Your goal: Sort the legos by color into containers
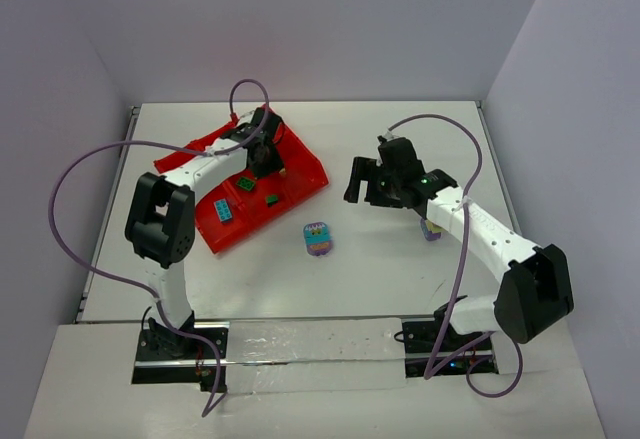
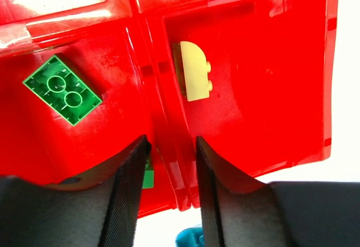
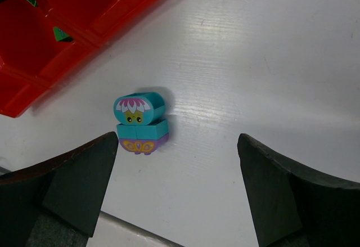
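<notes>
Teal-and-purple stacked plastic lego clump [image 3: 140,124] lies on its side on the white table [image 3: 253,61], near the bright red divided plastic tray [image 3: 112,10] but not touching it. Right gripper [image 3: 178,143] hovers off to one side of it, jaws wide apart, nothing held. Clump sits off-centre, nearer the finger on that view's left.

Left gripper [image 2: 171,140] is over the tray, fingers a narrow gap apart astride a divider wall, no brick between them. Green studded brick [image 2: 62,89] in one compartment, pale yellow round-topped brick [image 2: 194,78] in the next.

Handling, my guess: clump is light, stiff, slick hard plastic. Won't crush, but may skid or snap at the joins. Grip across the flat sides of the mid teal block, not the rounded printed top. Two colours, so prob. needs splitting before sorting.
</notes>
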Action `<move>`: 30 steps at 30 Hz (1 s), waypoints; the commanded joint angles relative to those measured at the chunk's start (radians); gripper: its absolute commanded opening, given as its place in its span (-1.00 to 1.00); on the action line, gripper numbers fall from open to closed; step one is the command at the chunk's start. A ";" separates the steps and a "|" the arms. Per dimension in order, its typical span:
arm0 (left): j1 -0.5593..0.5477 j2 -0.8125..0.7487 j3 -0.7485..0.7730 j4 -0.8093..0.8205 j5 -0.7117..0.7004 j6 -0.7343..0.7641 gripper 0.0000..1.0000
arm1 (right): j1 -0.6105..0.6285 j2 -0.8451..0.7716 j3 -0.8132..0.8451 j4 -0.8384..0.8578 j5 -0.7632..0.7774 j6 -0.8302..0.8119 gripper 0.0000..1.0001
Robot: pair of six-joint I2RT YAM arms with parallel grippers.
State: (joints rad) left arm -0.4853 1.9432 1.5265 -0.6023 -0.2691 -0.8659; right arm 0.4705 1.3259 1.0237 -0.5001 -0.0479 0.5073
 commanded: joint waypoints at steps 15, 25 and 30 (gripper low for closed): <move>-0.124 -0.207 -0.028 -0.092 0.113 0.235 0.57 | 0.015 0.010 0.006 0.055 0.045 0.006 0.89; -0.304 -0.174 -0.116 -0.054 0.227 0.205 0.88 | 0.002 -0.074 -0.016 0.050 0.173 0.059 0.90; -0.326 -0.109 -0.097 -0.065 0.214 0.160 0.91 | -0.004 -0.092 -0.011 0.041 0.186 0.062 0.91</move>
State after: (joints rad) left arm -0.8023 1.7928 1.4078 -0.6812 -0.0691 -0.6604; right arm 0.4728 1.2774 1.0069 -0.4731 0.0867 0.5528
